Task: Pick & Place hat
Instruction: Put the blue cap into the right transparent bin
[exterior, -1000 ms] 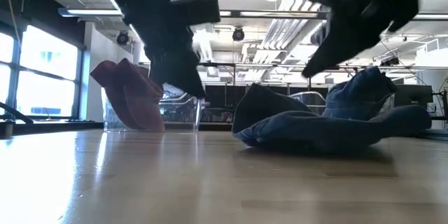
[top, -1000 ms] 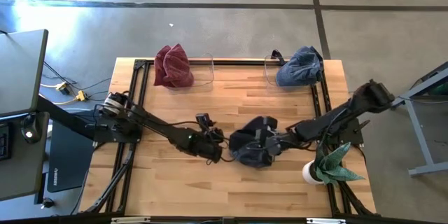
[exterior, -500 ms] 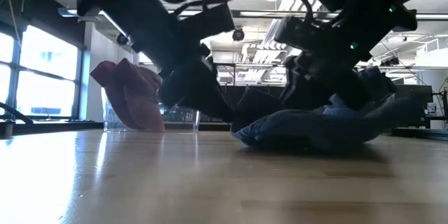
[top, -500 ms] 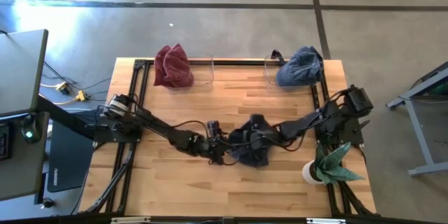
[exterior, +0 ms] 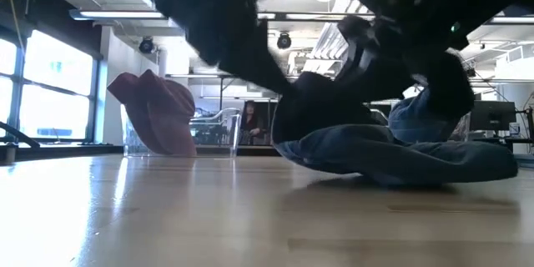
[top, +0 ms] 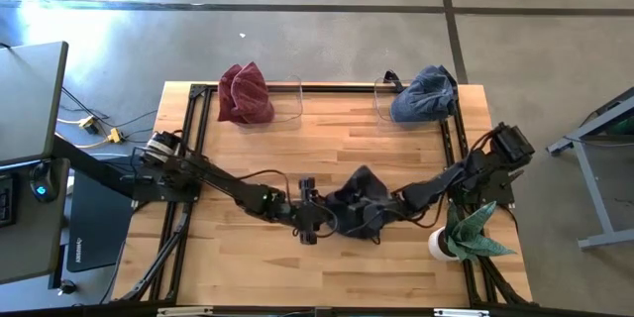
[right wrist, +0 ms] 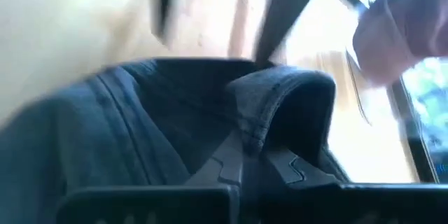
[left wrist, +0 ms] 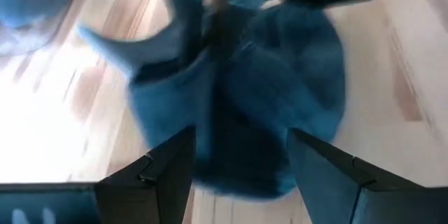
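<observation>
A dark blue denim hat [top: 359,198] lies crumpled in the middle of the wooden table, its lower part resting on the tabletop [exterior: 400,154]. One fold [exterior: 321,104] stands raised. My left gripper [top: 315,220] is low at the hat's left side. It is open, its fingers spread on either side of the denim [left wrist: 266,91]. My right gripper [top: 388,213] comes in from the hat's right side and is shut on the cloth. My left gripper [left wrist: 241,175]: I cannot tell whether its open fingers touch the hat. My right gripper [right wrist: 259,164] pinches a raised, curled fold of the hat's edge [right wrist: 269,98] between its two fingers, slanting down from the table's right. The rest of the hat stays on the table.
A dark red hat [top: 245,94] and a lighter blue hat [top: 424,97] sit by clear holders at the far edge. A potted plant [top: 466,233] stands at the near right. Black rails [top: 193,139] run along the table's sides. A person [exterior: 250,121] shows far behind.
My left gripper has moved right and down, up to the hat's left side. My right gripper reached left over the hat and took hold. The hat's edge has been pulled up into a standing fold while its body stayed on the table.
</observation>
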`<state>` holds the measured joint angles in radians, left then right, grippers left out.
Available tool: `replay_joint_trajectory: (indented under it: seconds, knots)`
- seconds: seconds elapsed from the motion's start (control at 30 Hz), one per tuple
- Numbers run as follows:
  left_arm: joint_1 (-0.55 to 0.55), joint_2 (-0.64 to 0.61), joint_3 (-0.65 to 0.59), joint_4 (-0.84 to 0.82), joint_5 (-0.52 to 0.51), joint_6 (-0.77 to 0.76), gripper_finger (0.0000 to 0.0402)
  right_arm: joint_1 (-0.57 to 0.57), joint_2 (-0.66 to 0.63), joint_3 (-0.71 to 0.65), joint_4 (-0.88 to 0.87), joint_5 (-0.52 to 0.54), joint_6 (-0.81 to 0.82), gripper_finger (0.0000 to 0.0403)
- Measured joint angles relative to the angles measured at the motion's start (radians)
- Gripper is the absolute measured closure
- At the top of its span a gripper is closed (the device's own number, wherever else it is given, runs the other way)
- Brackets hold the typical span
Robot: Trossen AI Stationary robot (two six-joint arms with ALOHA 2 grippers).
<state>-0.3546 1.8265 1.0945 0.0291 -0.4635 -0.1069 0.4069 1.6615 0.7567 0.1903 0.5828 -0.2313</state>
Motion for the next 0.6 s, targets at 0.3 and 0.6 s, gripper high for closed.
replay_joint_trajectory:
  seconds: [0.3,0.6]
  knots:
    - [0.048,0.052,-0.011,0.046,0.02,-0.082,0.0183,0.006,0.001,0.0,0.068,-0.063,-0.025,0.0395]
    - [0.048,0.052,-0.007,0.067,-0.099,-0.111,0.0183,0.006,0.001,0.0,0.076,-0.038,-0.04,0.037]
